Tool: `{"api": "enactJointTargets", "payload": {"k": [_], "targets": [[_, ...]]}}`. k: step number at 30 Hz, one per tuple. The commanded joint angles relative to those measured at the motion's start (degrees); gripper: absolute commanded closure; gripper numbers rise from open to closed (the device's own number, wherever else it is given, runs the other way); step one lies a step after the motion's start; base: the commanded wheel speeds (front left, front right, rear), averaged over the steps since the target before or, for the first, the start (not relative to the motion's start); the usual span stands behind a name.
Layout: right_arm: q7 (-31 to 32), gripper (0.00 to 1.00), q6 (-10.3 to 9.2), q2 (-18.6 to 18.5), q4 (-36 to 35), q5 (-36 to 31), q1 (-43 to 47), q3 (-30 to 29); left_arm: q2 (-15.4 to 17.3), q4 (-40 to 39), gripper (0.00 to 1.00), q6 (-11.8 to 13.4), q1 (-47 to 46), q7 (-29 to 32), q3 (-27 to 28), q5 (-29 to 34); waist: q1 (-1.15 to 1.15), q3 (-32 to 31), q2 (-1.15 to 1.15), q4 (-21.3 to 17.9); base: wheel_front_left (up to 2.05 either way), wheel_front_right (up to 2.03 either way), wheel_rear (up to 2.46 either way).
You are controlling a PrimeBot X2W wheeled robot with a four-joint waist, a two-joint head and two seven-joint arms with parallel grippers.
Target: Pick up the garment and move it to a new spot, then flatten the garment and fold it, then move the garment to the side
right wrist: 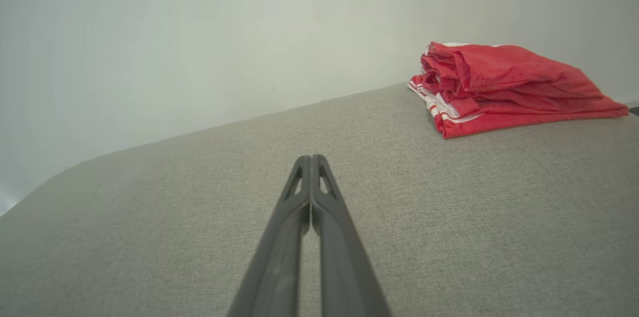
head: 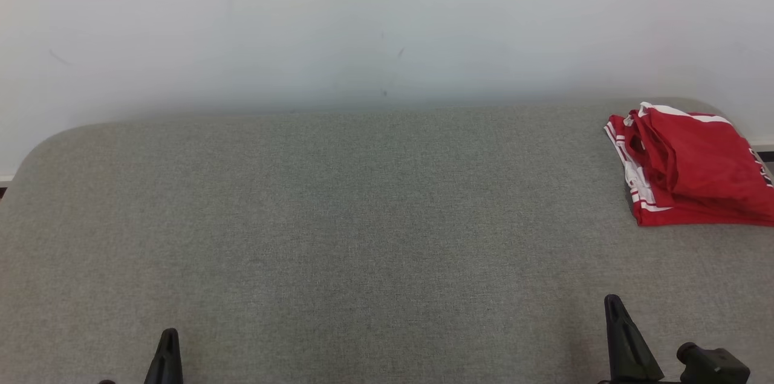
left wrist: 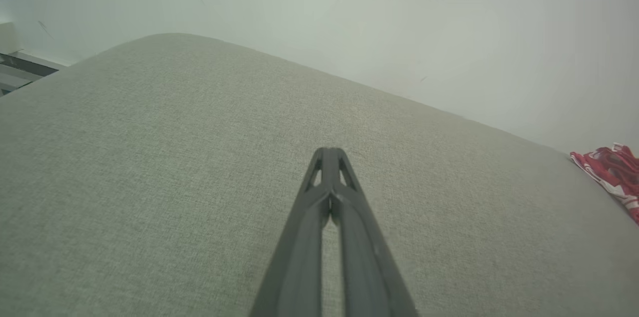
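The red, white-striped garment (head: pixel 689 169) lies folded at the far right corner of the grey cushion (head: pixel 363 221). Over the cushion's near edge, the right gripper (head: pixel 614 305) and the left gripper (head: pixel 169 337) each have their fingers pressed together on nothing, well apart from the garment.

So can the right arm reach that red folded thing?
Probably yes. Nothing lies on the grey fabric surface between the shut right gripper and the folded red garment ahead of it.

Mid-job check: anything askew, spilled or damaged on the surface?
Nothing stands out. The red garment lies folded, its top layer a little rumpled, at the far right corner of the grey surface.
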Motion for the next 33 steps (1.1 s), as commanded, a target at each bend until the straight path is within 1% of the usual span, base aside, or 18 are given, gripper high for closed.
{"api": "enactJointTargets", "payload": {"k": [1,17,33], "targets": [[0.29,1.00,-0.01,-0.33,-0.71,2.29,-1.41,-0.29,0.22,-0.80,1.00,-0.06,-1.50,0.43,0.18,-2.14,0.00,0.02,0.00,0.00,0.00,0.00,0.00],[3.70,1.00,-0.03,-0.71,0.14,18.75,-3.36,-1.17,0.28,-0.76,1.00,-0.29,-3.06,4.18,-0.07,-17.72,0.00,0.23,0.00,-0.06,0.00,0.00,0.00],[6.70,1.00,-0.04,-0.87,0.84,32.27,-4.91,-2.09,0.34,-0.40,1.00,-0.52,-4.66,7.58,-0.01,-30.74,0.00,0.43,0.00,-0.11,0.00,0.00,0.00]]}}
